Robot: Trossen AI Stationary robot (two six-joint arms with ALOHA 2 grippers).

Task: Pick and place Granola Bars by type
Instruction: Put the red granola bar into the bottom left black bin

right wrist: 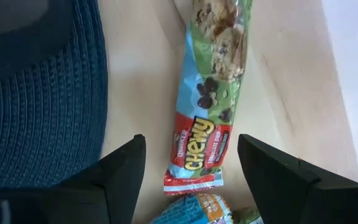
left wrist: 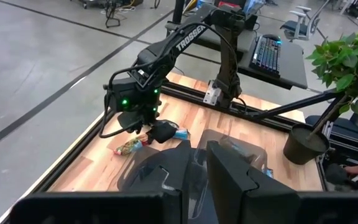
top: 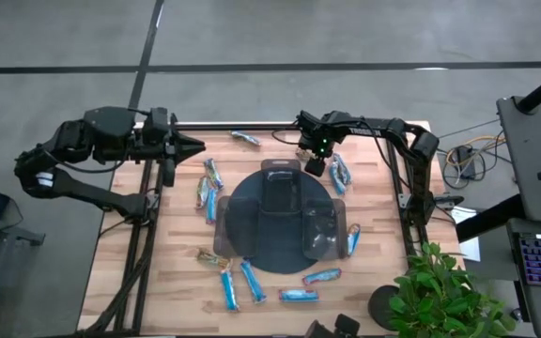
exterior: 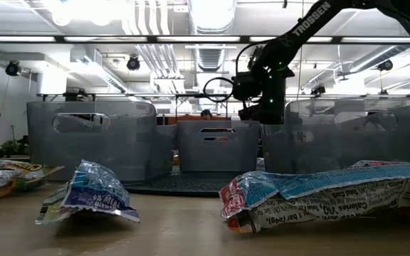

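Note:
Several wrapped granola bars lie flat on the wooden table around a dark round tray (top: 242, 235) with clear bins. My right gripper (top: 316, 167) hovers open at the tray's far right side, pointing down. In the right wrist view its fingers (right wrist: 191, 140) stand on either side of a light blue and green Chewy bar (right wrist: 210, 93), at its red end, without touching it. A second bar (right wrist: 197, 208) lies just beyond that end. My left gripper (top: 193, 144) waits over the table's far left edge, fingers nearly together, holding nothing.
Bars lie left of the tray (top: 210, 192), along the near side (top: 252, 280), at the right (top: 353, 239) and at the far edge (top: 245, 138). Clear bins (exterior: 212, 146) stand on the tray. A potted plant (top: 440, 291) stands on the near right corner.

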